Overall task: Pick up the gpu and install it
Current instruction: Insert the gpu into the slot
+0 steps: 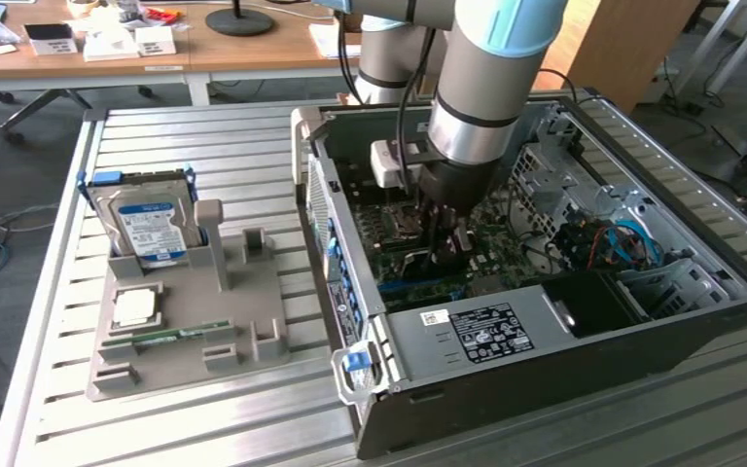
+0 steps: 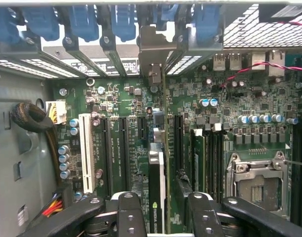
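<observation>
gpu [image 2: 157, 187]: seen edge-on in the wrist view, standing upright over the motherboard [image 2: 200, 123] among the long black expansion slots, its silver end bracket [image 2: 154, 54] reaching up to the rear slot openings of the case; whether it is fully seated cannot be told.
gripper [image 2: 158, 212]: part open around the gpu, one black finger on each side of the card, not yet gripping it; in the exterior view it is lowered deep inside the open case.
computer case [image 1: 685, 321]: laid on its side with the side panel off, placed toward the bench's edge at the exterior view's right.
power supply [image 1: 490, 331]: seated in the near corner of the case, its label facing up.
bench [image 1: 218, 428]: a slatted metal top carrying case and holder.
grey holder [image 1: 192, 321]: set near the bench's edge at the exterior view's left, well apart from the gripper.
hard drive [image 1: 147, 229]: stood upright at the holder's far end, blue-white label showing.
memory stick [image 1: 166, 336]: laid flat in a holder groove.
</observation>
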